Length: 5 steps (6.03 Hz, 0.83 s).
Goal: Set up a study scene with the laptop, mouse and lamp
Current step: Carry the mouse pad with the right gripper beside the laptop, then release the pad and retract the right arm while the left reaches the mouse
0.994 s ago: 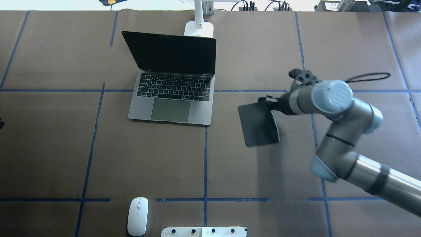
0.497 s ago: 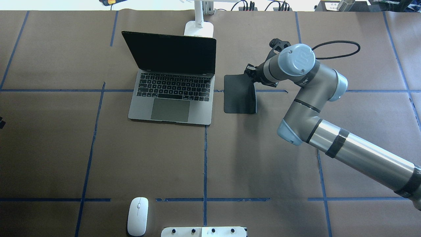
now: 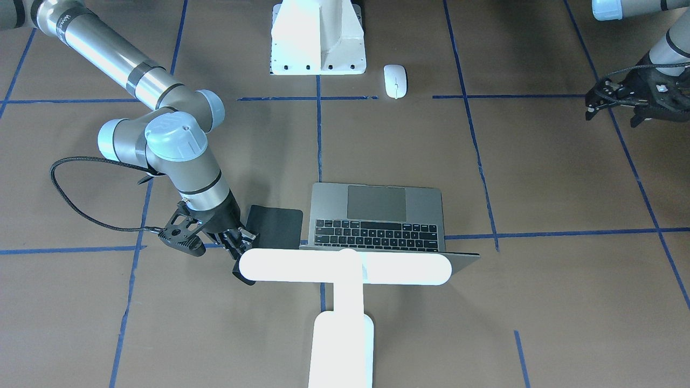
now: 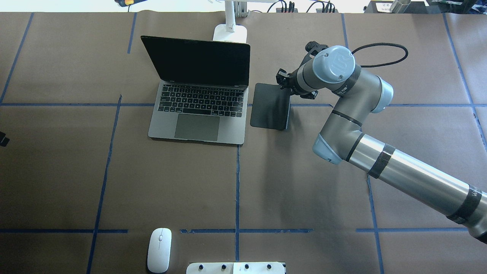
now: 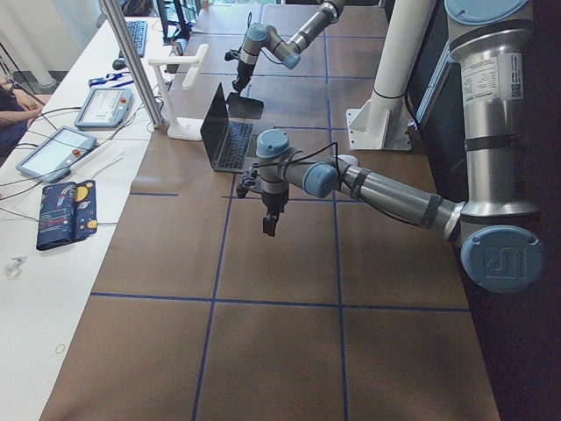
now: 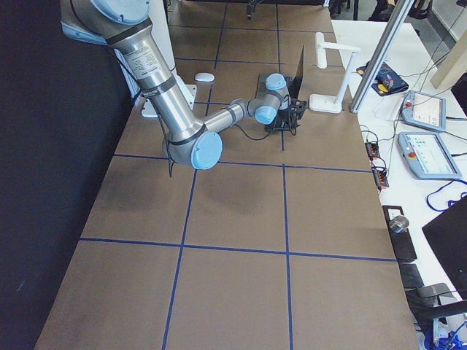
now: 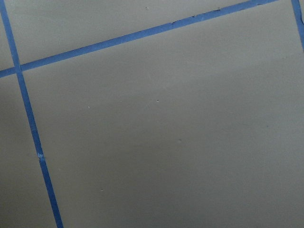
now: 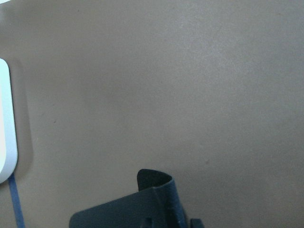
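The open laptop (image 4: 198, 114) sits at the far middle of the table, screen dark. The lamp (image 3: 345, 268) stands just behind it; its base shows in the overhead view (image 4: 229, 33). The white mouse (image 4: 159, 249) lies at the near edge, left of the pedestal. My right gripper (image 4: 283, 80) is letting go of the far right corner of a black mat (image 4: 268, 106), which hangs down beside the laptop's right side. My left gripper (image 3: 593, 103) hovers over bare table far to the left, empty and apparently open.
The white bolted pedestal (image 3: 318, 37) is at the near middle edge. A black cable (image 4: 380, 49) loops from the right wrist. Blue tape lines cross the brown table (image 4: 171, 182). Tablets and cables lie on a side bench (image 5: 53, 149).
My right arm has carried the black mat left and farther back, from the right half of the table to just beside the laptop. Laptop, mouse and lamp have not moved.
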Tool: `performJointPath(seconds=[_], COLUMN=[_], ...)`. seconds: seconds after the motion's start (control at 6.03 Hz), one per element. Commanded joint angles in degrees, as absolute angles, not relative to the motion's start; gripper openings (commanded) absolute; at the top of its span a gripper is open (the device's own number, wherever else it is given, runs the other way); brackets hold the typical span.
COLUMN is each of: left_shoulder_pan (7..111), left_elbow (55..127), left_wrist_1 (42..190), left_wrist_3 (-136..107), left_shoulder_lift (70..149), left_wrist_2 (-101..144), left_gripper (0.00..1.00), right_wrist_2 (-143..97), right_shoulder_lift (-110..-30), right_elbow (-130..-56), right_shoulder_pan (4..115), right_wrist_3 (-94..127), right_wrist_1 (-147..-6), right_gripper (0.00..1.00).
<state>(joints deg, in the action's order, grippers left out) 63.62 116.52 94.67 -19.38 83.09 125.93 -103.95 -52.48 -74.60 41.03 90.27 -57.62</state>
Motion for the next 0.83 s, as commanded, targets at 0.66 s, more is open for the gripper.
performJointPath(seconds=[0.66], left_shoulder_pan=[43.2], left_elbow=[118.0], left_wrist_1=[95.7], left_wrist_3=[-42.9], left_shoulder_lift=[99.1], left_wrist_2=[118.5], left_gripper=[1.00], right_wrist_2=[-121.3], right_shoulder_lift=[-65.7], right_elbow=[-101.2], right_shoulder_pan=[54.1], right_wrist_3=[41.0], right_wrist_1=[-95.7], right_gripper=[1.00])
